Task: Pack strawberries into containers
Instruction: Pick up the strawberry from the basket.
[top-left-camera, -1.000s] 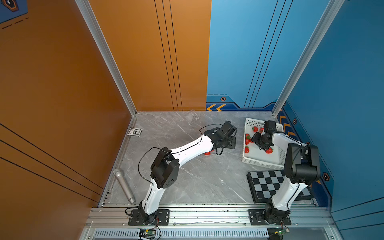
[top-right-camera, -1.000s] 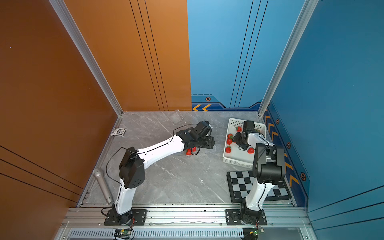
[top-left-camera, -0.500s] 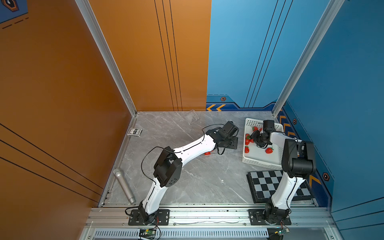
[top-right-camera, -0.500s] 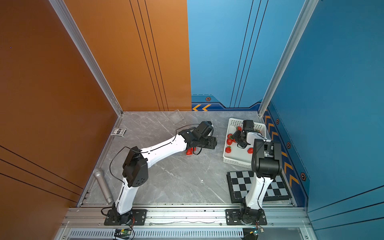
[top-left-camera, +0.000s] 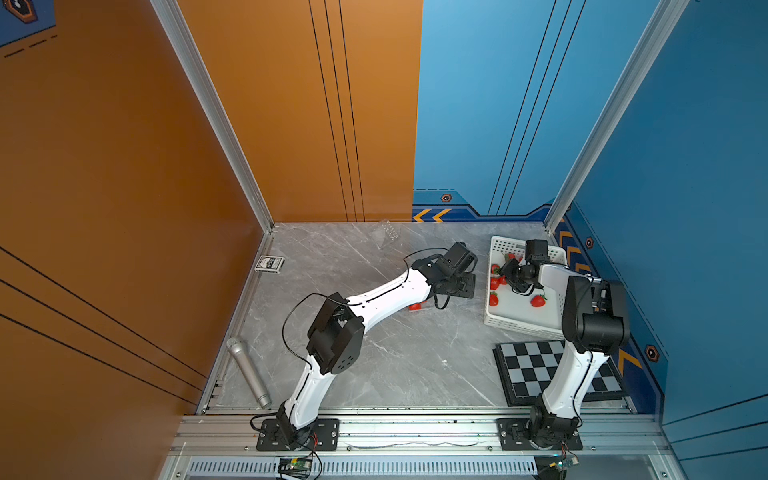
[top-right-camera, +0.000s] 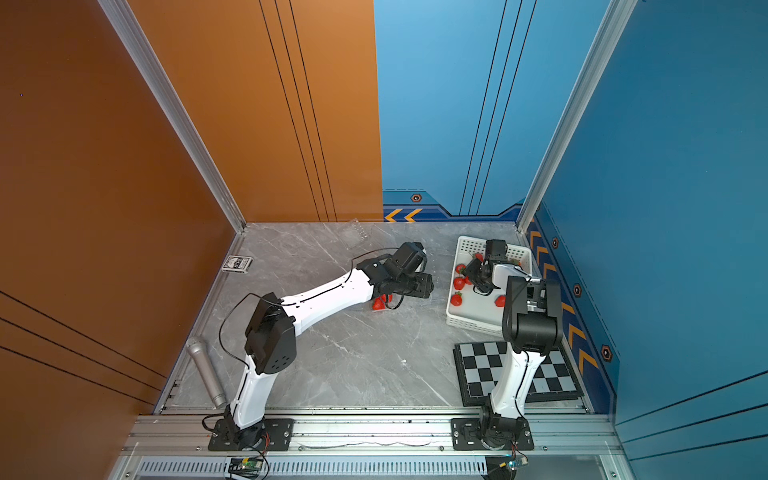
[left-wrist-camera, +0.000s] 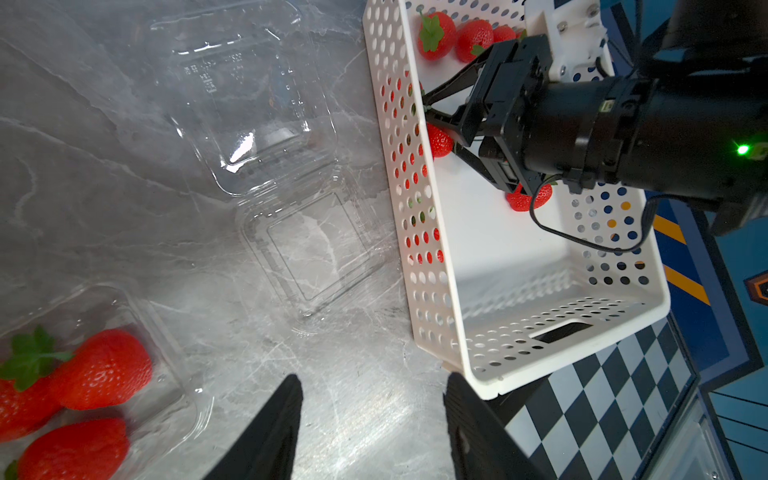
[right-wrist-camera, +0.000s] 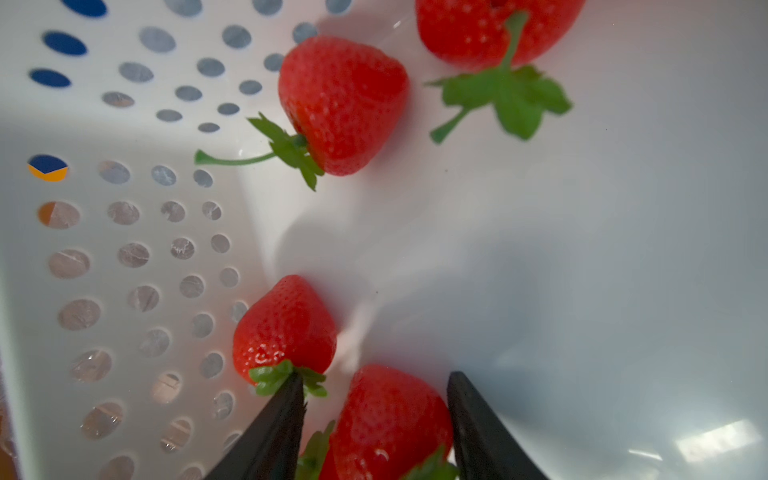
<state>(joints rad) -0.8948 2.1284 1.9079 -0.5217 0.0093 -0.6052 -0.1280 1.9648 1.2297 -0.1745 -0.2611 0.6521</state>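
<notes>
Strawberry (right-wrist-camera: 386, 424) between the part-open jaws of my right gripper (right-wrist-camera: 376, 376), probably light, soft and bruisable: I would pinch its broad shoulders gently.

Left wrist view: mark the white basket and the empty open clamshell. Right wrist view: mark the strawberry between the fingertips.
White basket (left-wrist-camera: 498, 345), left wrist view, perforated end wall.
Empty clamshell (left-wrist-camera: 249, 108), left wrist view, clear floor of one half.
Strawberry (right-wrist-camera: 390, 419), right wrist view, red body.
</notes>
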